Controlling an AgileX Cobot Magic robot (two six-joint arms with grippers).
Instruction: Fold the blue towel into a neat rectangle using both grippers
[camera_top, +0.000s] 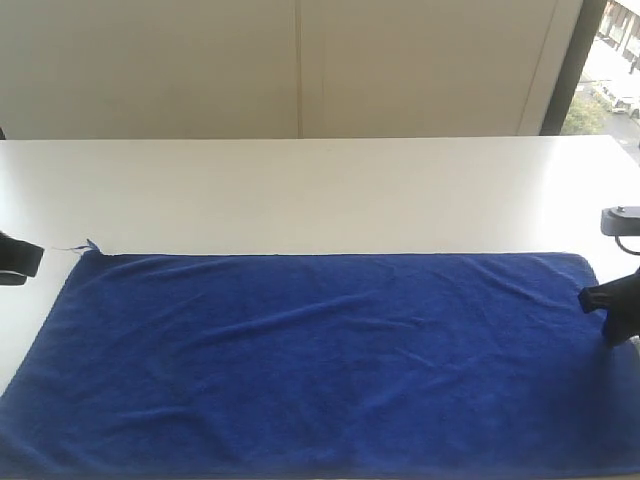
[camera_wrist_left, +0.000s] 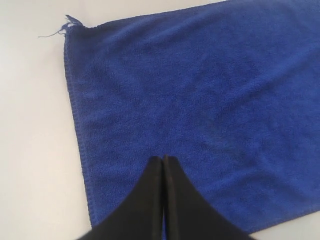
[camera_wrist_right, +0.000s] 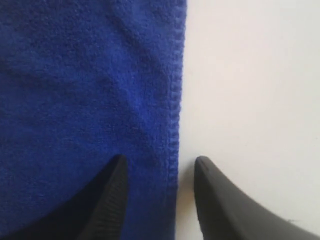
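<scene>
at three o'clock in the exterior view, on the short right-hand hem of the blue towel (camera_top: 320, 360), the right gripper (camera_wrist_right: 160, 161) stands with its two black fingers (camera_wrist_right: 112, 200) apart. one finger is over the cloth and the other over the white desk (camera_top: 320, 190). the stitched hem runs between them, and the jaws are not closed on it. whether the tips touch the surface cannot be told.

at nine o'clock the left gripper (camera_wrist_left: 163, 159) has its fingers pressed together into a single point, with no cloth between them. its wrist view shows that point above the towel, a little inside the left short hem. in the exterior view only a black part of it shows at the frame edge, just beside the towel's far left corner.

the blue towel lies spread open and flat on the desk, its long sides running from nine to three o'clock. its near edge at six o'clock is cut by the frame. soft low wrinkles cross it. at the far left corner a short loose thread (camera_top: 78, 247) trails onto the desk. toward twelve o'clock the desk runs up to a pale wall (camera_top: 300, 60), with a window (camera_top: 610, 70) at two o'clock.
</scene>
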